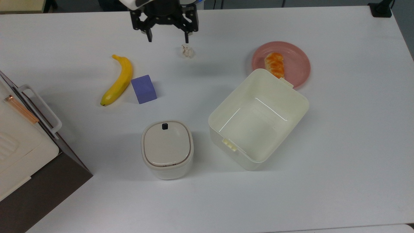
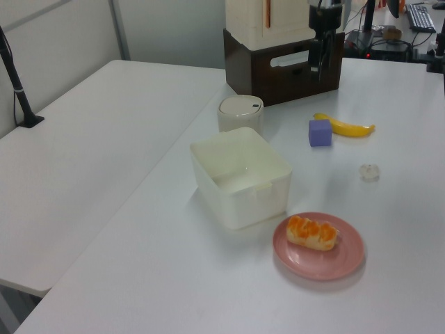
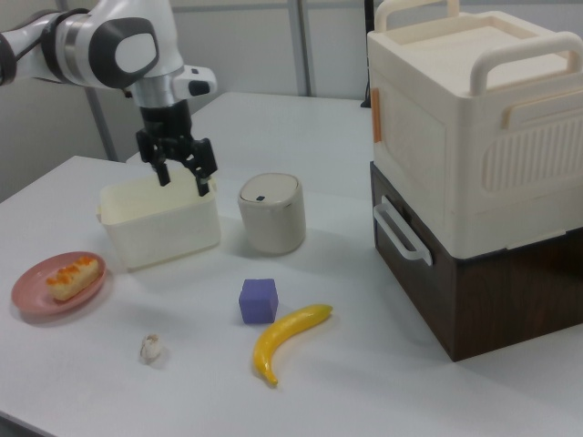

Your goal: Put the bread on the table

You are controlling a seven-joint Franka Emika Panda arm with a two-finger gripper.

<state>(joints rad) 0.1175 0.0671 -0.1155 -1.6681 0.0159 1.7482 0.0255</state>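
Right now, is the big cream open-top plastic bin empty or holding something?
Empty. The top view looks straight into the cream plastic bin and shows only its bare floor. The orange-topped bread lies outside it, on the pink round plate.

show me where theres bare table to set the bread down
Bare table lies to the top view's right of the plate and open box, and below the lidded bin. Crowded: banana beside cube; bread.
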